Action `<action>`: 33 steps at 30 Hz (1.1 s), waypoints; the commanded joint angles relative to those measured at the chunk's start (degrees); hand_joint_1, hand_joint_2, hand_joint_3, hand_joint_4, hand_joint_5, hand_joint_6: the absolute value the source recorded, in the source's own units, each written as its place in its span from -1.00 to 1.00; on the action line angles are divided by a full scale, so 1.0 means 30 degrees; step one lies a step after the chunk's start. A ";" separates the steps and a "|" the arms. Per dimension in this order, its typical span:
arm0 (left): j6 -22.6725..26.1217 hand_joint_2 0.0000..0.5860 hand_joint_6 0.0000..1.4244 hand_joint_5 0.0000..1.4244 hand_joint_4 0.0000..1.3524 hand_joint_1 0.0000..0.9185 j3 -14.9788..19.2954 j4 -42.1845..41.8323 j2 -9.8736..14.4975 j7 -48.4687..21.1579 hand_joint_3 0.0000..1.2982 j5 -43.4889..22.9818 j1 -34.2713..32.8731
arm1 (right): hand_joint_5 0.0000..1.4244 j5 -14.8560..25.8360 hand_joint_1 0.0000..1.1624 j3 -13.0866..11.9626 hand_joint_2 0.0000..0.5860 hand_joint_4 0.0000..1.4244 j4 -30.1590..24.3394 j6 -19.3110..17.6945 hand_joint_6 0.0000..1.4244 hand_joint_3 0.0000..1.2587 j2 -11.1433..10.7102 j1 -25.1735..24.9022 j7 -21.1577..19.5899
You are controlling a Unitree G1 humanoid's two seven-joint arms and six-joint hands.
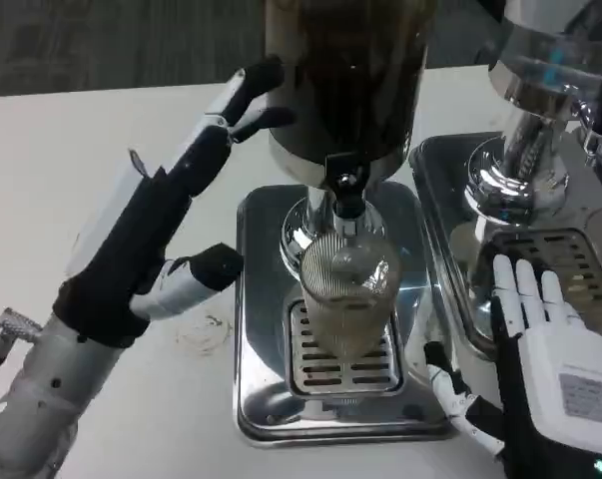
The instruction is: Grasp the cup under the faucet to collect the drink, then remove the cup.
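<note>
A clear ribbed cup [347,291] stands on the drip grate [325,367] right under the black faucet [345,190] of the dark drink dispenser [345,80]. My left hand [166,230] hovers to the left of the dispenser, open, fingers stretched up toward the tank and thumb pointing at the cup, a gap between them. My right hand [540,349] lies at the lower right beside the cup, open, fingers extended flat, thumb low near the tray's corner. Neither hand touches the cup.
The cup's dispenser sits on a shiny steel tray [256,299]. A second chrome dispenser [540,110] with its own tray and grate [570,259] stands at the right, under my right fingers. White table [61,160] stretches to the left.
</note>
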 commanded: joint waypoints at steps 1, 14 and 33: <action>0.0566 -0.70 -0.82 -0.74 -1.00 -1.00 -0.0099 -0.0286 -0.0461 -0.1334 -0.85 -0.0134 -0.0598 | -1.00 -0.0010 -0.41 -0.0041 0.28 -1.00 0.0051 0.0116 -0.80 -1.00 0.0100 0.0134 -0.0359; 0.1036 -0.66 -0.73 -0.65 -0.86 -1.00 -0.0216 0.0970 -0.2035 -0.3594 -0.71 0.0296 -0.2142 | -1.00 -0.0150 -0.41 0.0119 0.28 -1.00 0.0039 0.0410 -0.80 -1.00 0.0362 0.0166 -0.0494; 0.0306 -0.62 -0.71 -0.63 -0.80 -1.00 -0.0392 -0.0430 -0.2191 -0.4255 -0.60 0.1602 -0.0811 | -1.00 0.0063 -0.41 0.0129 0.28 -1.00 0.0171 0.0221 -0.80 -1.00 0.0349 -0.0039 -0.0340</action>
